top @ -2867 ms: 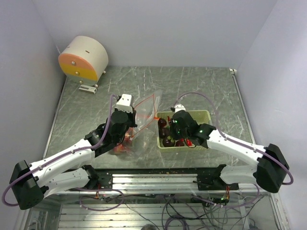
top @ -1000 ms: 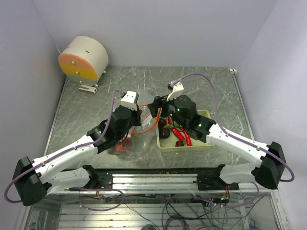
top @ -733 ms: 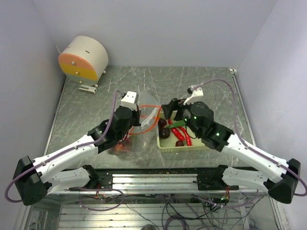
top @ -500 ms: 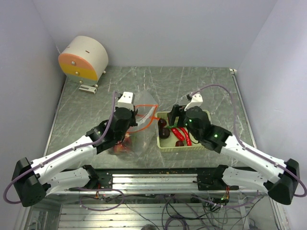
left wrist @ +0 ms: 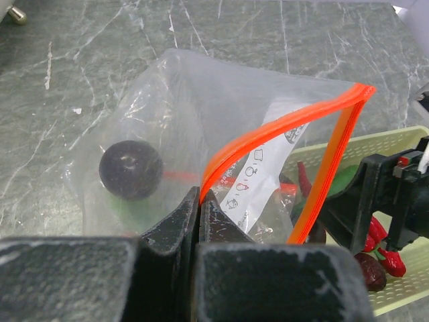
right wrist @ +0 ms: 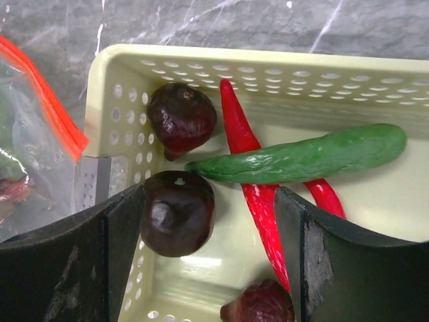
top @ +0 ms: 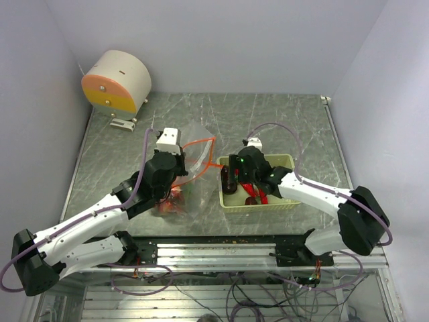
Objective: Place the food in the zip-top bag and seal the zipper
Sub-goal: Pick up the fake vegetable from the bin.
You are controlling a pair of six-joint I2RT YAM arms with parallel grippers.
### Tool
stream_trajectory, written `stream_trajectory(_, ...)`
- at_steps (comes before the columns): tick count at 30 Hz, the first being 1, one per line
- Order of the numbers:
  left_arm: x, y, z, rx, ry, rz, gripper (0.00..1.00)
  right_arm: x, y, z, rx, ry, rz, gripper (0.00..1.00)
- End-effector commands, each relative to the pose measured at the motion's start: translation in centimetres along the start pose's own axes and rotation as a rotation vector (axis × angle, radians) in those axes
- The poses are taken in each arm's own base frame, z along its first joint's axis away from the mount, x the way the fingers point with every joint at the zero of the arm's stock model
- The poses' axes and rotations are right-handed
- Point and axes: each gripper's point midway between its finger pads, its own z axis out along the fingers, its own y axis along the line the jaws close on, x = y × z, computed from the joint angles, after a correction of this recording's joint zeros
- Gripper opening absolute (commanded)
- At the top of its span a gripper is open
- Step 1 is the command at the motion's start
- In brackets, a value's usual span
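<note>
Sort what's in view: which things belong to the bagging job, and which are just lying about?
Job:
- zip-top bag, its zipper pinched by the left gripper
- dark piece inside the bag
- dark purple pieces, red chili peppers and green vegetable in the basket, under the open right gripper

Lying about:
- round beige-and-orange drum at the table's far left corner

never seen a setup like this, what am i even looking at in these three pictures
Two robot arms bolted to a marbled table. One picture looks down from above; the other two come from cameras on each wrist. The left gripper pinches the orange zipper of a clear zip-top bag, holding its mouth open; a dark ball lies inside. The right gripper, open, hangs over a pale green basket of toy food: red chilies, a green vegetable, dark purple pieces.
</note>
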Motion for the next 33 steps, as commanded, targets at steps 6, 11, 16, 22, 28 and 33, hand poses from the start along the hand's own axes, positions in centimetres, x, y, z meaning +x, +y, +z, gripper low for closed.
stream_trajectory(6,0.0,0.2,0.0,-0.002,-0.003,-0.008,0.07,2.6,2.6,2.0,-0.146,0.107,0.003,0.66)
stream_trajectory(11,0.2,0.1,0.2,-0.005,0.004,0.0,0.07,4.3,2.0,2.7,-0.122,0.15,0.004,0.65)
stream_trajectory(16,0.7,0.1,0.6,-0.011,0.011,0.008,0.07,5.9,1.7,3.3,-0.115,0.201,-0.021,0.65)
stream_trajectory(22,1.0,0.1,0.9,-0.019,0.019,0.012,0.07,7.1,0.7,3.5,-0.084,0.223,-0.034,0.48)
stream_trajectory(28,1.1,0.1,1.0,-0.026,0.022,0.012,0.07,3.1,0.5,1.1,-0.074,0.107,-0.032,0.27)
stream_trajectory(33,1.2,0.0,1.2,-0.026,0.03,0.014,0.07,-2.8,1.9,-4.2,-0.189,-0.087,-0.038,0.25)
